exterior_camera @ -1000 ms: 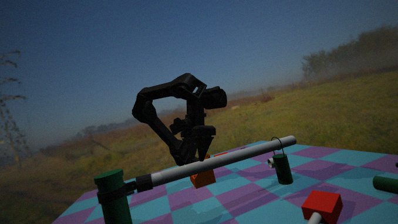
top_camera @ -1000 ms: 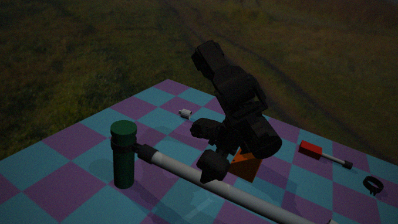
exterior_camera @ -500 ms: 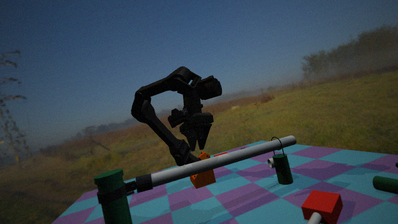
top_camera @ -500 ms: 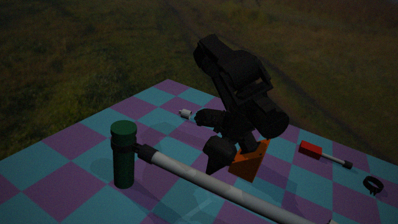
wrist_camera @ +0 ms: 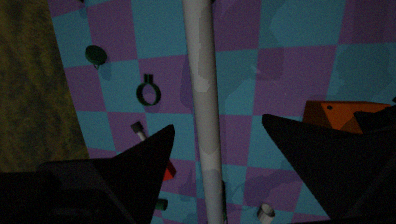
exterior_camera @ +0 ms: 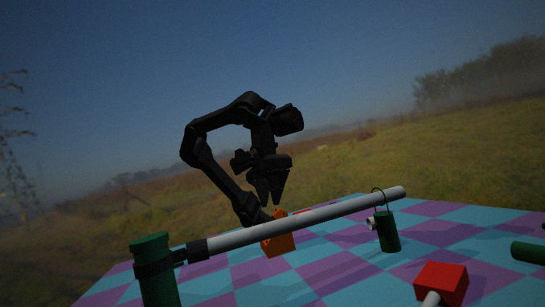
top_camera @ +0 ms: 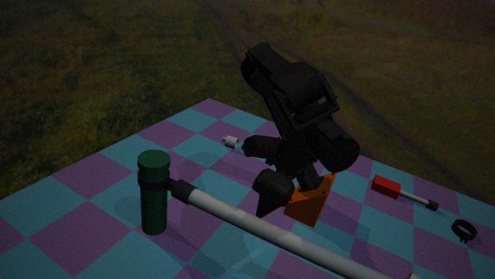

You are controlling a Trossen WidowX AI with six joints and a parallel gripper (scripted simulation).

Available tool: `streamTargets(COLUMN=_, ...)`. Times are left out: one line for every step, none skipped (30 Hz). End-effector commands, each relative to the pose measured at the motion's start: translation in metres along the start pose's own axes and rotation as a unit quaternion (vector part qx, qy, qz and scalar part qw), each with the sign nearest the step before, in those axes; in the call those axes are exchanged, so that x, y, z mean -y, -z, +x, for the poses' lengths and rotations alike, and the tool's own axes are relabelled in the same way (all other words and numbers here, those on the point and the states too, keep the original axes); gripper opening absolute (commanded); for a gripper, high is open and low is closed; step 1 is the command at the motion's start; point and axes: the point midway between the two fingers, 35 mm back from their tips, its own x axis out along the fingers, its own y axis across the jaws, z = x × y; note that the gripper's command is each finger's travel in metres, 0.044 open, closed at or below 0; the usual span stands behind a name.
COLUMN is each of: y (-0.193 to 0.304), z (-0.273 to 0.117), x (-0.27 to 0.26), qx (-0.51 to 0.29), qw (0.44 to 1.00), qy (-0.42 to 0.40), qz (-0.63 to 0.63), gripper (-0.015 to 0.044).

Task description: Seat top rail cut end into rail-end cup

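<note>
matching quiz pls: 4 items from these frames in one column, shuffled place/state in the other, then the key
Items
1. long grey fence rail
2. black gripper
3. dark brace band
4. red block with a grey handle

States
A. lying on the checkered surface, off to the side
B. open, raised above the rail, touching nothing
C. wrapped high on the big green post, under its cap
D. end inside the dark rail-end cup, far part through the wire loop

Pairs: 1-D, 2-B, 3-C, 4-A
</note>
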Motion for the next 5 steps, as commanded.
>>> streamTargets(y=0.0000, z=-0.0004, x=0.0003, qx=-0.002, qw=1.000, qy=0.002, qz=-0.003, gripper=0.0440)
streamTargets(y=0.0000, z=-0.0004, x=0.0003, qx=-0.002, qw=1.000, qy=0.002, qz=-0.003, gripper=0.0440)
streamTargets(y=0.0000, z=-0.0004, x=0.0003, qx=-0.002, qw=1.000, qy=0.002, qz=-0.003, gripper=0.0440)
streamTargets(y=0.0000, z=-0.0004, x=0.0003, qx=-0.002, qw=1.000, qy=0.002, qz=-0.003, gripper=0.0440)
streamTargets(y=0.0000, z=-0.0004, x=0.0003, qx=-0.002, qw=1.000, qy=0.002, qz=-0.003, gripper=0.0440)
